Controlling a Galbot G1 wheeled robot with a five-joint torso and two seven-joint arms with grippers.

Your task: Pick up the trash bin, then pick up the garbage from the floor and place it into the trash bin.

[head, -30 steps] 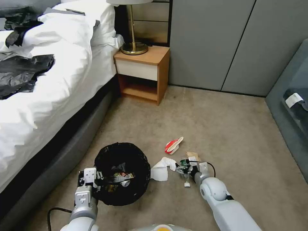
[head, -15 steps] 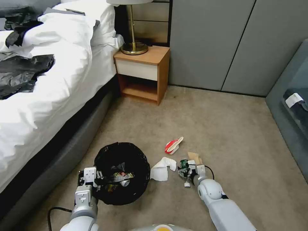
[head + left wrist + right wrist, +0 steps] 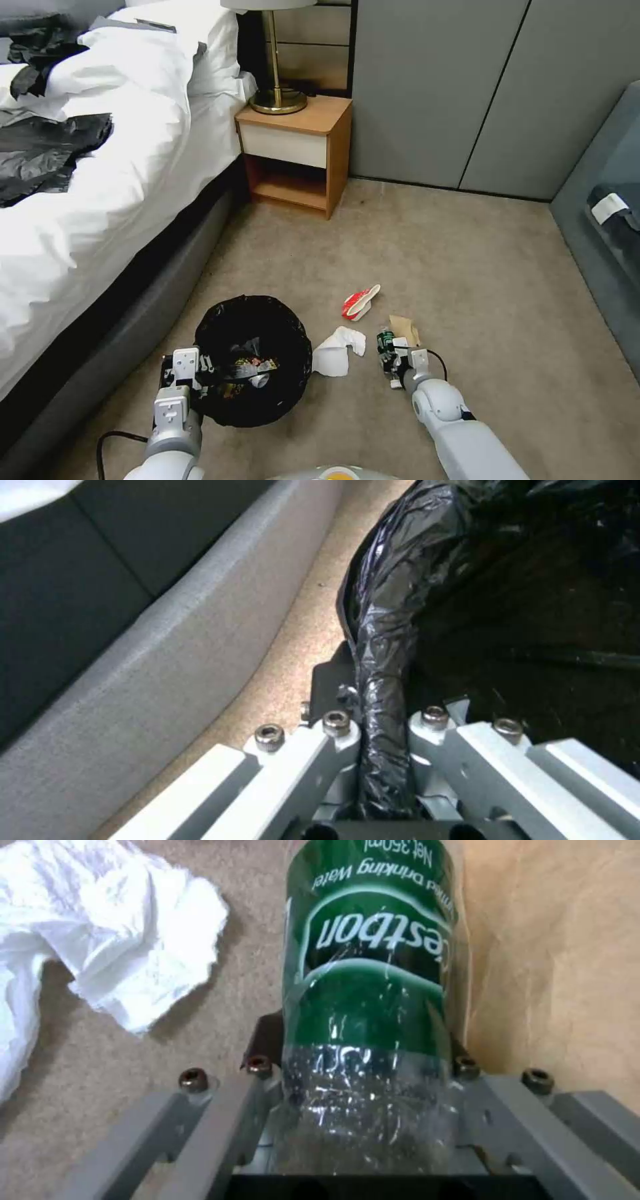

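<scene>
Beside the bed, the left gripper (image 3: 383,760) pinches the trash bin (image 3: 253,360) by its black-lined rim.
On the carpet, the right gripper (image 3: 363,1100) clasps a green-labelled bottle (image 3: 370,990), its white cap showing, between tissue (image 3: 100,930) and brown paper bag (image 3: 553,950).

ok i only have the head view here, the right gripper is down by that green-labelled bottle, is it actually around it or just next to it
Observer: Around it. In the right wrist view the clear plastic bottle with the green label sits between the fingers of the right gripper, pressed on both sides.

Operator: what's right beside the bottle

Observer: The crumpled white tissue lies on the carpet on one side, and brown paper lies along the other.

Operator: and the left gripper, does it really have the bin

Observer: Yes. The left wrist view shows the left gripper clamped on the rim of the round trash bin, with the glossy black liner bag pinched between its fingers.
</scene>
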